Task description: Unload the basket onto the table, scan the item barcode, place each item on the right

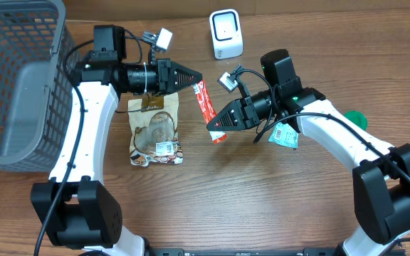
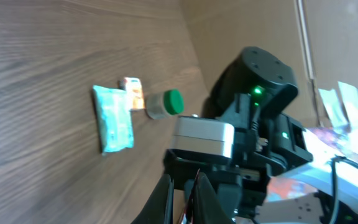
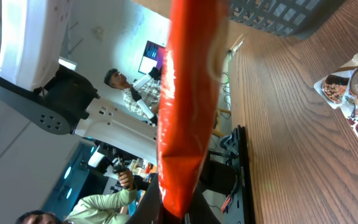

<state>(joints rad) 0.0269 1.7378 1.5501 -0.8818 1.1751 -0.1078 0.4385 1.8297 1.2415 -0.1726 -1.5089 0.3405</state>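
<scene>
The item, a long red packet (image 1: 206, 107), hangs in the air over the middle of the table, held at both ends. My left gripper (image 1: 198, 80) is shut on its far end, where the left wrist view shows only a thin red edge (image 2: 191, 199) between the dark fingers (image 2: 166, 196). My right gripper (image 1: 212, 128) is shut on the near end. The right wrist view is filled by the red packet (image 3: 188, 106) rising from the jaws. No barcode shows on it. A white scanner (image 1: 225, 33) stands upright at the back edge.
A grey wire basket (image 1: 16, 78) stands at the far left. A brown snack bag (image 1: 155, 131) lies flat under the left arm. Near the right arm lie a teal packet (image 1: 285, 134), a green-capped bottle (image 1: 354, 118) and a small orange pack (image 2: 132, 92).
</scene>
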